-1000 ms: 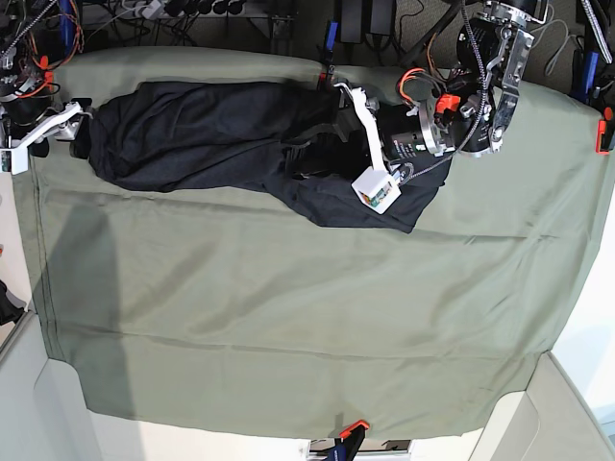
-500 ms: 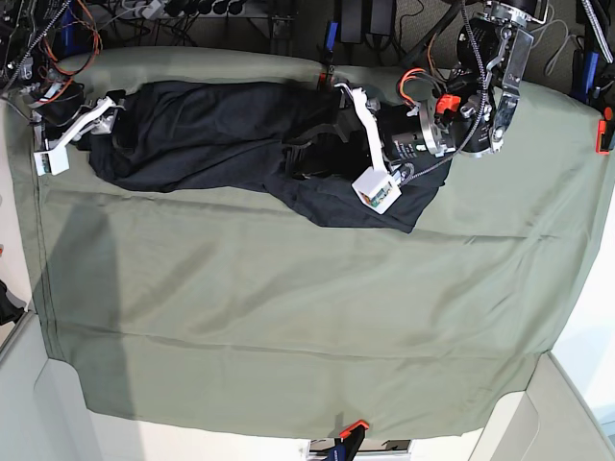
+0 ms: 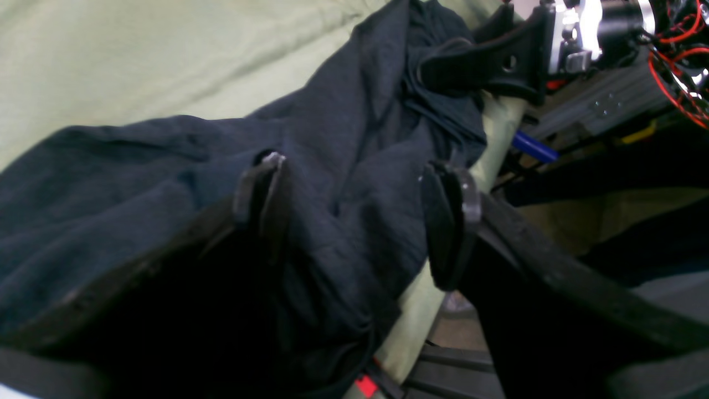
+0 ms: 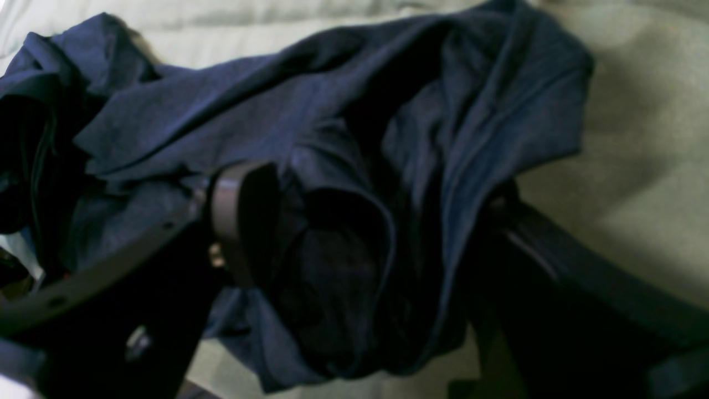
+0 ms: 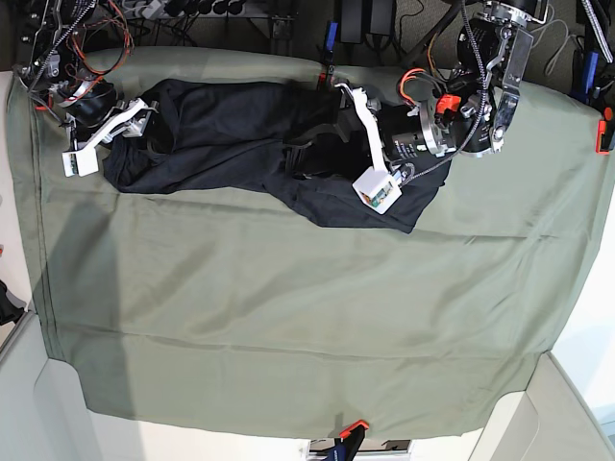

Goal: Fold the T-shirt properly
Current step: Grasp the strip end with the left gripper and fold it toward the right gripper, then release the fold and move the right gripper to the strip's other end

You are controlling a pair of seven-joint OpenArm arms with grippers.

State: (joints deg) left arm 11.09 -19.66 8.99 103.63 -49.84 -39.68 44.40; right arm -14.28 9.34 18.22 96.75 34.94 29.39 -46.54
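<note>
The dark T-shirt [image 5: 231,134] lies bunched in a long strip across the far part of the sage-green sheet [image 5: 288,307]. My left gripper [image 5: 312,134] hovers over its right half. In the left wrist view the gripper [image 3: 354,216] is open, its fingers [image 3: 260,194] above a ridge of the fabric [image 3: 343,138] near the sheet's back edge. My right gripper [image 5: 154,123] is pushed into the shirt's left end. In the right wrist view it [image 4: 365,221] is open, with crumpled fabric [image 4: 343,111] heaped between the jaws and covering the right finger.
Cables and electronics line the table's back edge [image 5: 240,19]. An orange clamp [image 5: 351,427] holds the sheet at the front edge and a red one [image 5: 603,130] at the right edge. A metal rail and black bracket [image 3: 498,61] sit just behind the shirt.
My right arm has moved right from the sheet's left edge into the shirt's left end, pushing that end rightward and bunching it. The left arm has not moved.
</note>
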